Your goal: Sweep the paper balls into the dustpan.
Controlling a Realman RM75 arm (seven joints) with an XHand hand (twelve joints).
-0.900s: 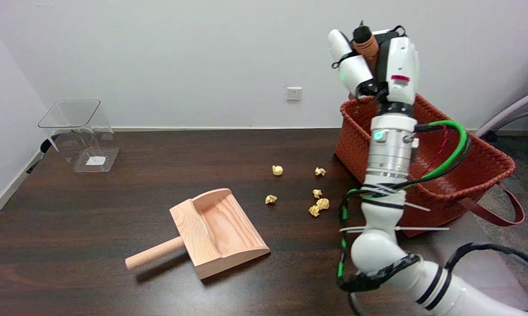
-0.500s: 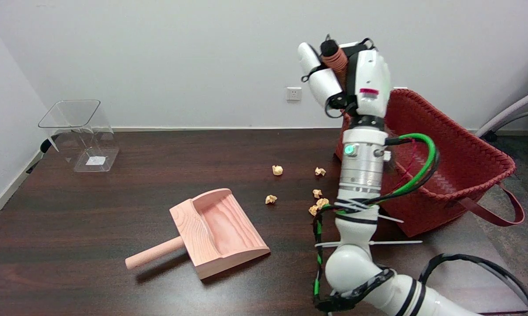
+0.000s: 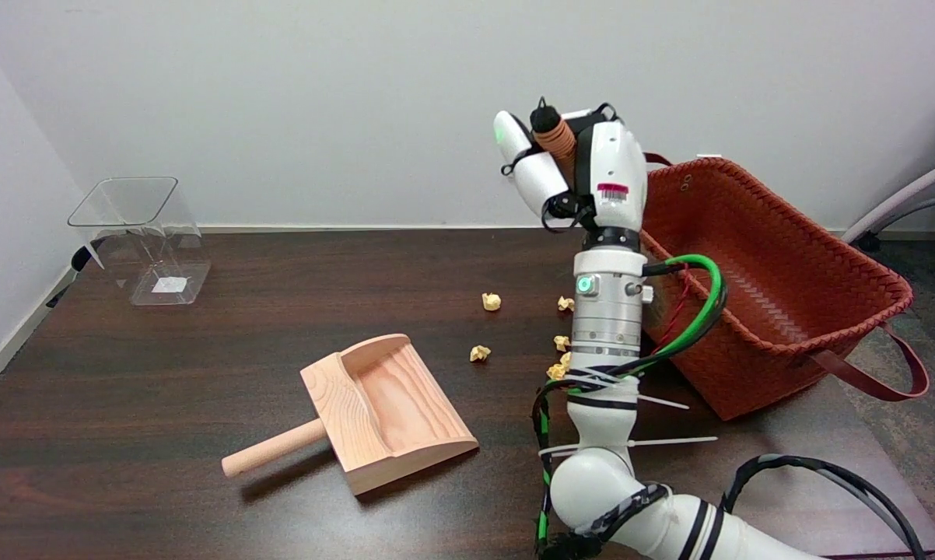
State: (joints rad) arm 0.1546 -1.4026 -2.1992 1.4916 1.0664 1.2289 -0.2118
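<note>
Paper balls [image 3: 491,301] are scattered on the dark wooden table [image 3: 203,365], to the right of the wooden dustpan [image 3: 386,408] and near the left side of the red woven basket [image 3: 755,288]. One ball lies at the far left of the group, a second [image 3: 479,353] nearer the dustpan mouth, and the others [image 3: 562,342] are partly hidden behind the forearm of the right arm. None of the balls is inside the dustpan, whose open mouth faces the upper right, its round handle [image 3: 273,447] pointing toward the lower left.

The right hand [image 3: 572,167] is held upright in the air, well above the balls and apart from them. Its fingers [image 3: 534,175] are curled around a brown, ribbed handle with a black tip [image 3: 553,136], which is gripped and projects above the hand. The rest of this tool is hidden by the hand, so its working end cannot be made out. No finger touches any ball or the dustpan.

A clear plastic container [image 3: 145,233] stands at the far left corner of the table, well apart from the balls
</note>
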